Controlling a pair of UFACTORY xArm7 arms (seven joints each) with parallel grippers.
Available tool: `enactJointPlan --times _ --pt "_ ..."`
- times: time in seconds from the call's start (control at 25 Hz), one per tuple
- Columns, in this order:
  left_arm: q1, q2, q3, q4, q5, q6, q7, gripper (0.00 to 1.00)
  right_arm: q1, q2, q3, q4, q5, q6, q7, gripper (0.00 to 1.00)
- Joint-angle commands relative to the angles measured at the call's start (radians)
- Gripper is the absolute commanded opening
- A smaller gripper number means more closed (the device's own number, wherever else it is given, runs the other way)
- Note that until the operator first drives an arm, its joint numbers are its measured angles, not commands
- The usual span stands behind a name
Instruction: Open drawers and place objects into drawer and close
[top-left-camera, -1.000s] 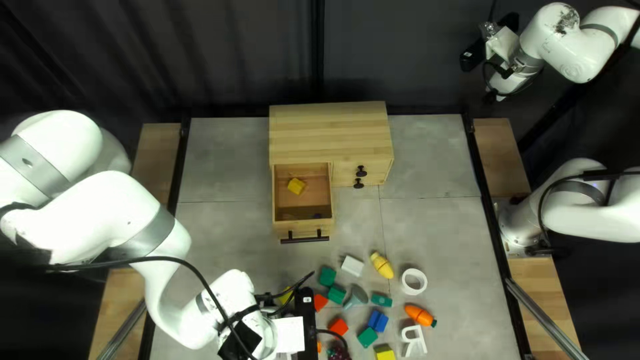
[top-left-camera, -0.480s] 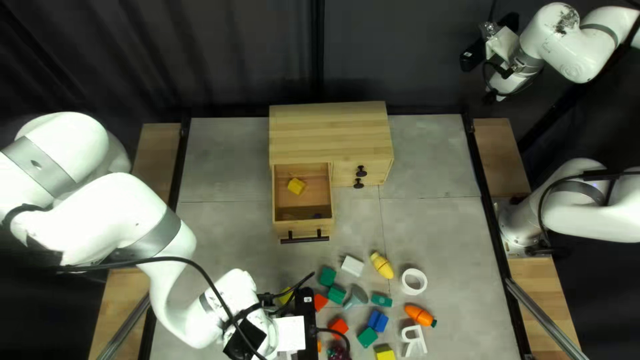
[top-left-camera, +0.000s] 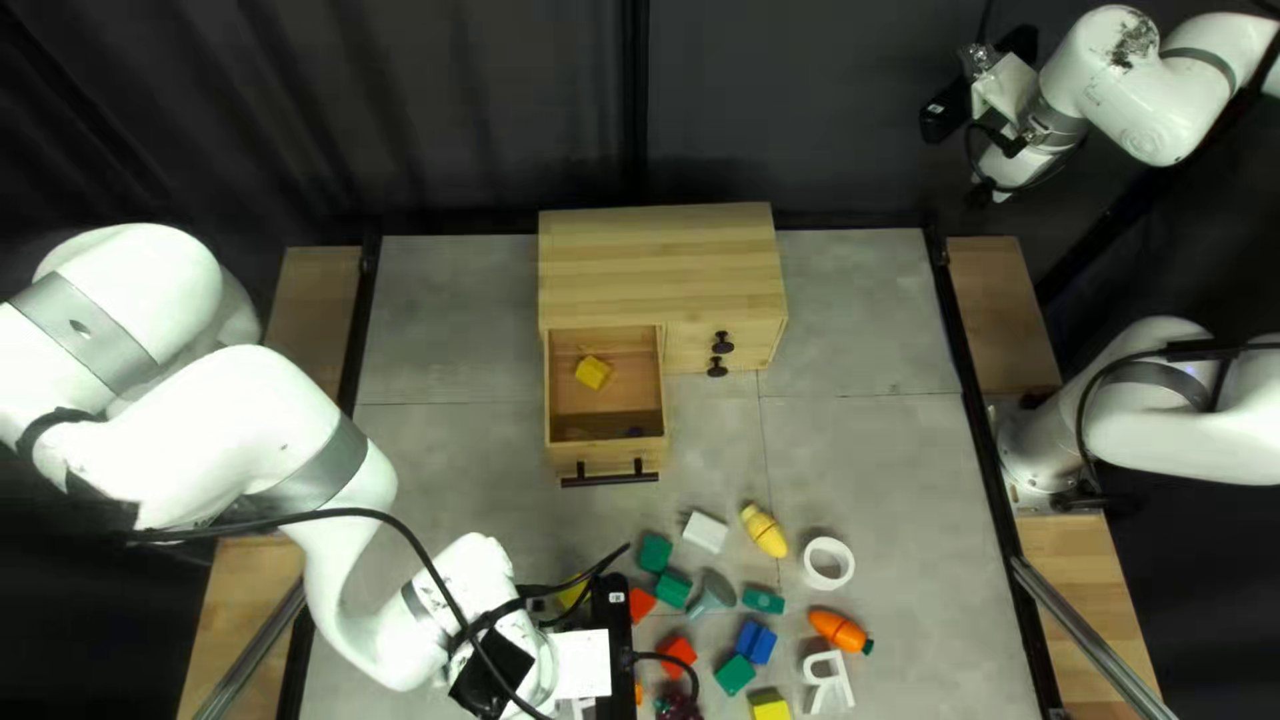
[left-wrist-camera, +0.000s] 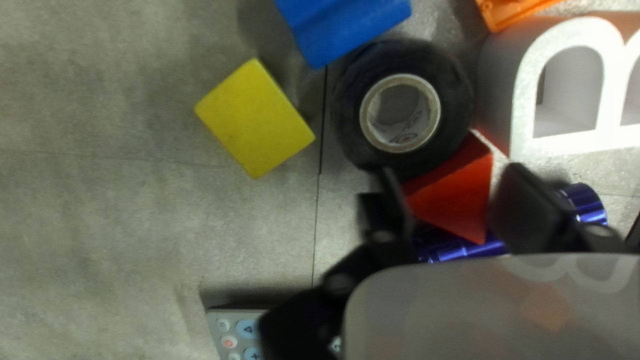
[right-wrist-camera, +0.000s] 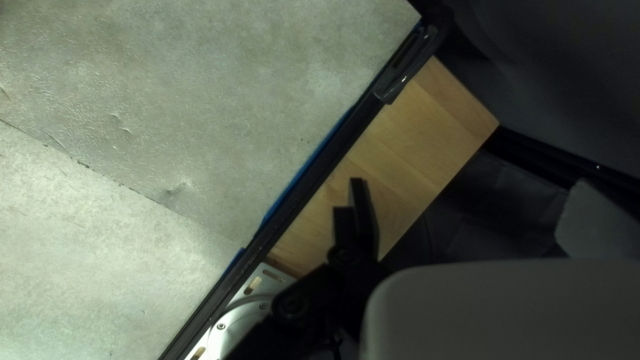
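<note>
At the bottom of the top left view is my left gripper (top-left-camera: 614,654), its fingertips hidden. In the left wrist view my left gripper (left-wrist-camera: 450,173) is open, a red triangular block (left-wrist-camera: 457,190) under and between its fingers. A black tape roll (left-wrist-camera: 403,103) lies just ahead, a yellow block (left-wrist-camera: 257,120) off to one side. The wooden cabinet (top-left-camera: 660,260) has its left drawer (top-left-camera: 604,424) pulled out, holding a yellow block (top-left-camera: 592,372). My right gripper (top-left-camera: 984,78) hangs open beyond the table's right edge. One finger of my right gripper (right-wrist-camera: 453,190) shows clearly in its wrist view.
Right of my left gripper lie several toys and blocks, among them a yellow corn (top-left-camera: 764,531), a carrot (top-left-camera: 839,630) and a white ring (top-left-camera: 828,563). A remote (left-wrist-camera: 233,333) lies beside my left gripper. Side rails (top-left-camera: 980,440) edge the table.
My left arm's links have shifted slightly to the right, while its gripper end has barely moved. The right arm, the drawer and the visible toys stay as they were.
</note>
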Motion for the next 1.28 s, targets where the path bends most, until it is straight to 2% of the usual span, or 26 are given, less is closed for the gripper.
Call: enactJointPlan --times 0.04,0.28,0.52,0.64,0.8,1.04,1.08,1.12,1.16,1.28 --pt "0.0 -0.066 -0.024 0.034 -0.053 0.152 0.046 0.0 0.0 0.0 0.0 0.0 0.0 0.0 0.0 1.0" --pt "0.011 -0.163 -0.026 0.138 -0.098 0.454 0.162 0.0 0.0 0.0 0.0 0.0 0.0 0.0 0.0 1.0" --pt "0.064 -0.295 0.025 0.167 -0.084 0.623 0.338 0.0 0.0 0.0 0.0 0.0 0.0 0.0 0.0 1.0" --pt "0.099 -0.357 0.065 0.175 -0.04 0.693 0.434 0.0 0.0 0.0 0.0 0.0 0.0 0.0 0.0 1.0" --pt "0.148 -0.4 0.118 0.142 0.031 0.684 0.527 0.0 0.0 0.0 0.0 0.0 0.0 0.0 0.0 1.0" --pt "0.23 -0.394 0.205 0.098 0.136 0.56 0.616 0.0 0.0 0.0 0.0 0.0 0.0 0.0 0.0 1.0" --pt "0.241 -0.389 0.216 0.093 0.148 0.539 0.62 0.06 0.0 0.0 0.0 0.0 0.0 0.0 0.0 1.0" --pt "0.246 -0.386 0.221 0.09 0.154 0.527 0.619 0.66 0.0 0.0 0.0 0.0 0.0 0.0 0.0 1.0" --pt "0.259 -0.386 0.235 0.073 0.167 0.499 0.618 0.97 0.0 0.0 0.0 0.0 0.0 0.0 0.0 1.0" --pt "0.284 -0.404 0.261 0.021 0.178 0.43 0.605 1.0 0.0 0.0 0.0 0.0 0.0 0.0 0.0 1.0"
